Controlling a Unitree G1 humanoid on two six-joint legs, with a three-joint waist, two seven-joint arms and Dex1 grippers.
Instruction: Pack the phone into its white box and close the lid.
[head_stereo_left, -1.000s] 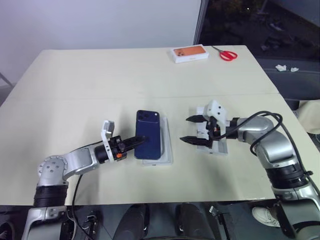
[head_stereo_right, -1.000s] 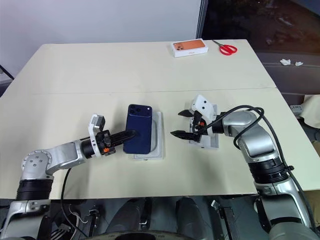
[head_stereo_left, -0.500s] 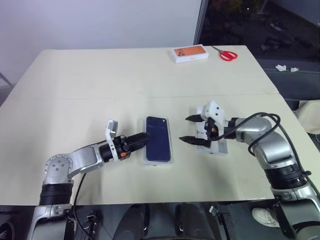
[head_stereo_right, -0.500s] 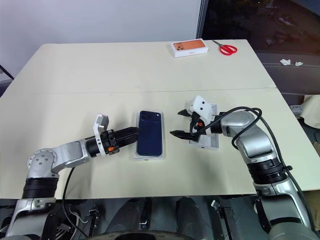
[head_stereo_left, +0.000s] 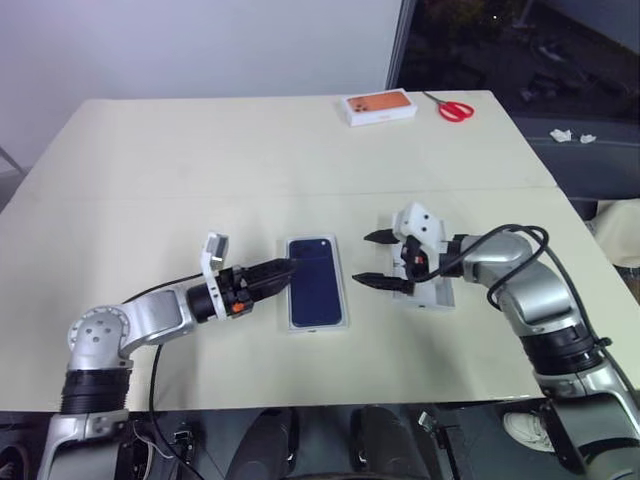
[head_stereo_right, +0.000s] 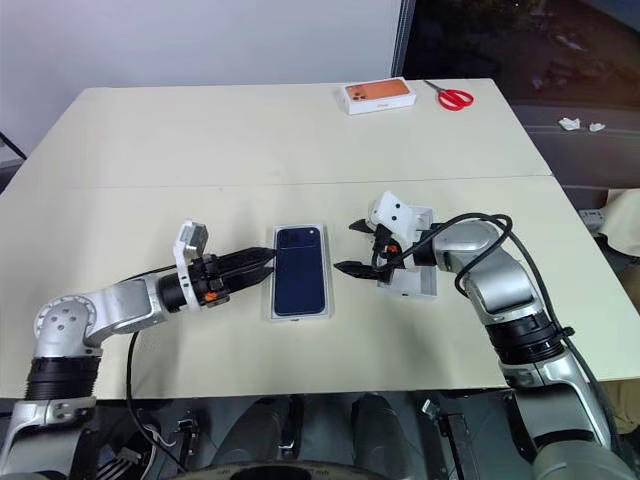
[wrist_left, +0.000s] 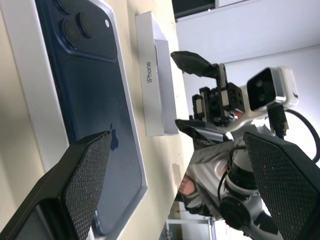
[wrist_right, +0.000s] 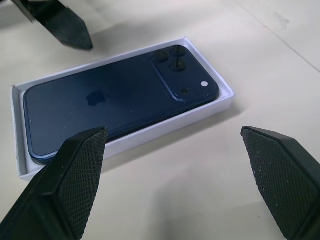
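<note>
Already the table (head_stereo_left: 150, 150) bears the white box (head_stereo_left: 316, 325) with the phone (head_stereo_left: 315, 281) lying flat inside; the lid (head_stereo_left: 432, 292) rests beside it, unplaced. Left gripper (head_stereo_left: 282, 268) and right gripper (head_stereo_left: 372, 259) hover released, empty.

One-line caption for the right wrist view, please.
Phone lying camera-side up inside the white box, framed by the open right gripper, with the left gripper's fingertip just beyond the box.

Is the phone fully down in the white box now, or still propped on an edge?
In. The phone lies flat inside the white box, back up, rim showing on all sides; neither open pincer touches it.
</note>
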